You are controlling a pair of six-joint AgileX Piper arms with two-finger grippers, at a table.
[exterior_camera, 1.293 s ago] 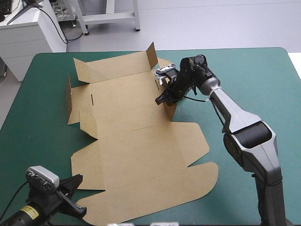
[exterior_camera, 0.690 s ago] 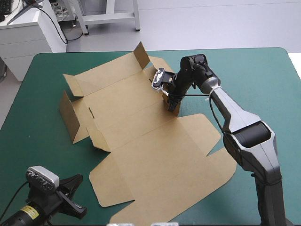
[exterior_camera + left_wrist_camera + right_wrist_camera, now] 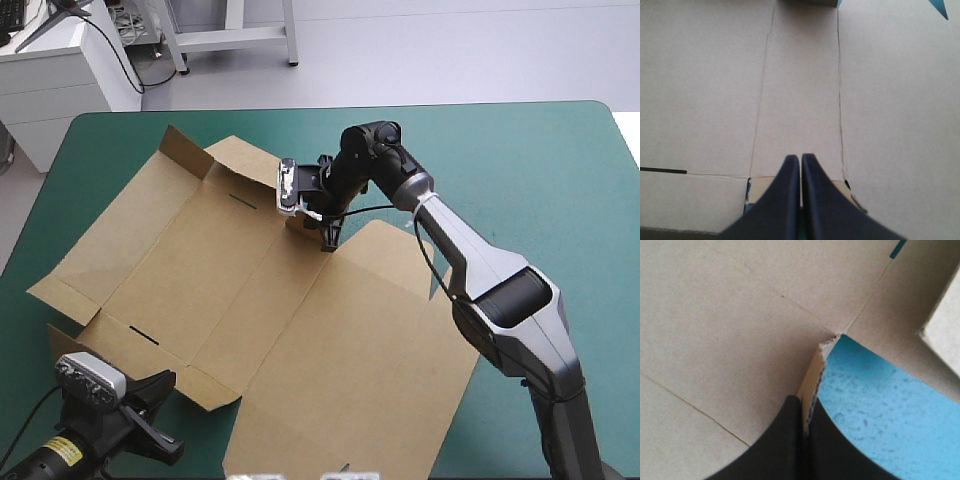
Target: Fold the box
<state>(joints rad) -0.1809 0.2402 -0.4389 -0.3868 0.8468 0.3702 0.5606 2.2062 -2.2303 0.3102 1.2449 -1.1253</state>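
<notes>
The brown box (image 3: 250, 300) lies as an almost flat cut sheet across the left and middle of the teal-green cover (image 3: 520, 170). My right gripper (image 3: 327, 238) is shut on a small flap at the sheet's far right edge. In the right wrist view the gripper (image 3: 807, 416) pinches that flap's thin edge, with brown board (image 3: 715, 315) beside it and bare cover (image 3: 875, 400) on the other side. My left gripper (image 3: 160, 400) sits low at the near left corner. Its fingers (image 3: 801, 161) are shut, pointing over the board (image 3: 800, 75) above a small edge flap.
One short flap (image 3: 185, 150) stands up at the sheet's far left corner. The sheet's near edge reaches the table's front edge. Bare cover lies to the right and along the far side.
The right gripper has moved left while holding the flap. The whole sheet turned with it, its far end swinging toward the table's left. The left arm stayed put.
</notes>
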